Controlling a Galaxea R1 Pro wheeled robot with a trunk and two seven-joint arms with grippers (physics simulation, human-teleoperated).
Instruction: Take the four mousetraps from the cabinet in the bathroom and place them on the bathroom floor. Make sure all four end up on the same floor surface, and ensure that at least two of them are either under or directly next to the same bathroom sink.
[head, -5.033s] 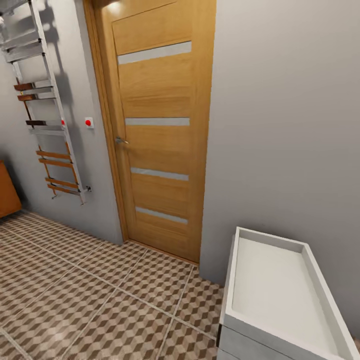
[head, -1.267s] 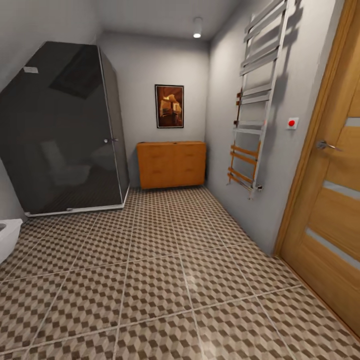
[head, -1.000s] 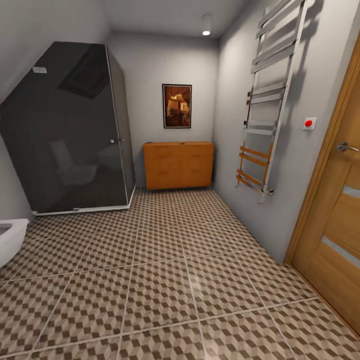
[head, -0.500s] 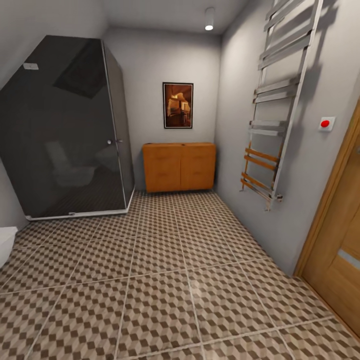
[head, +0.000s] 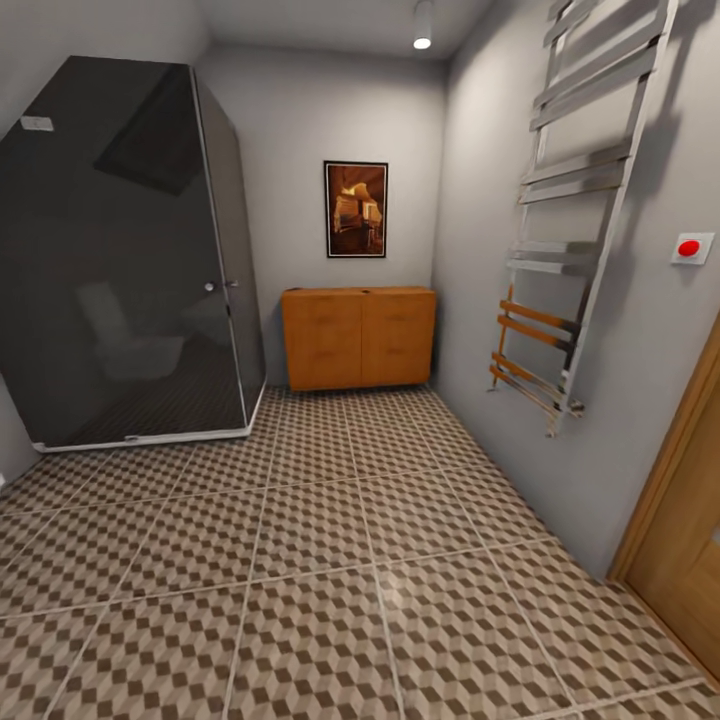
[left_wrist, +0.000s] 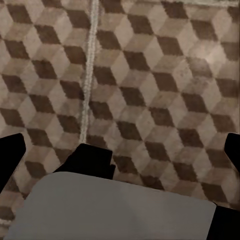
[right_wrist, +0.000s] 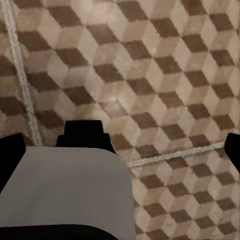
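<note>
The camera has rolled forward since half a second ago, so the cabinet (head: 360, 337) looks slightly larger, still at centre frame against the far wall beside the dark shower enclosure (head: 120, 260). Both wrist views look down on the bathroom floor (head: 330, 560); each gripper's fingertips sit spread wide at the frame edges, holding nothing

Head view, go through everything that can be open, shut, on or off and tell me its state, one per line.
cabinet: drawers shut
shower door: shut
ceiling light: on
wooden door: appears shut; seen in part at the frame edge
towel rail: no towels on it
left gripper: fingers wide apart, holding nothing
right gripper: fingers wide apart, holding nothing
</note>
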